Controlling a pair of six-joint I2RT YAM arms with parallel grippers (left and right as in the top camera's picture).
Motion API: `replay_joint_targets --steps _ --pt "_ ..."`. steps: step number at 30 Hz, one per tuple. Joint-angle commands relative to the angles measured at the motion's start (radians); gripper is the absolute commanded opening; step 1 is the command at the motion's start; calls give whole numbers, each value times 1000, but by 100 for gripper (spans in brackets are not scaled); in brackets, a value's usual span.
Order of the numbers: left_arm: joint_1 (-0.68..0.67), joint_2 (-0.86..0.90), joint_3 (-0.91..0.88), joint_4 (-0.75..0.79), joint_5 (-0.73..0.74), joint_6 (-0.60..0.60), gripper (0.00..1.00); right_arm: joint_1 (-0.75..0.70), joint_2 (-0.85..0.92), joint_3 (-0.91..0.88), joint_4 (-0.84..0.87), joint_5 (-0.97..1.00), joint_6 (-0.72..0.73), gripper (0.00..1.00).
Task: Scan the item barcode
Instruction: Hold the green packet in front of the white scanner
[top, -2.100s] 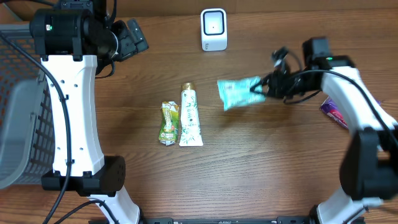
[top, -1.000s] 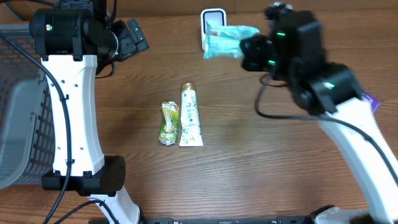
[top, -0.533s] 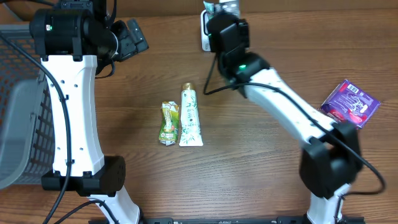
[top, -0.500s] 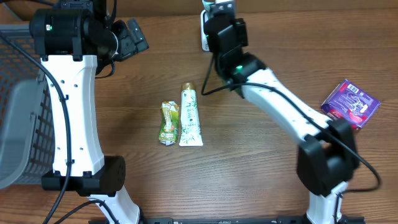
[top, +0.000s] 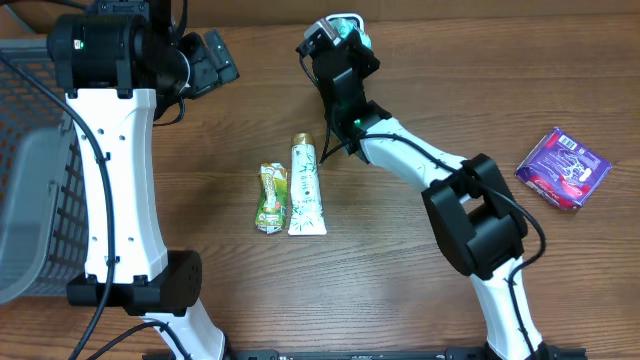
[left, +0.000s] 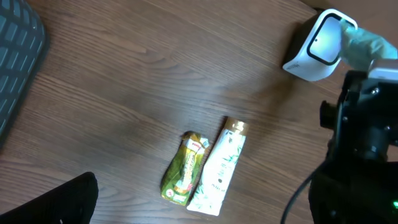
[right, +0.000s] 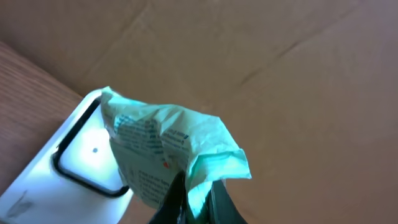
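Wooden tabletop (top: 400, 280): right gripper (right: 193, 200), clenched on a crumpled teal packet (right: 165, 149), holds it just ahead of its fingertips, close before the white barcode scanner (right: 81, 155); left gripper (top: 212, 58), spread empty, sits well apart.

Mint-green packet (right: 163, 142) (black print), white scanner (right: 79, 157), purple wrapper (top: 563, 168)

Even, warm indoor light, soft faint shadows, wrist views slightly blurred
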Motion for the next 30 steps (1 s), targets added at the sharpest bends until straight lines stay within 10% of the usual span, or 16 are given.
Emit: replay_joint_targets --steps 1,30 --pt "-8 2 -4 1 5 11 100 -15 31 27 90 17 -192 4" --pt "-8 2 -5 1 5 11 100 -31 48 27 245 -133 -568 4"
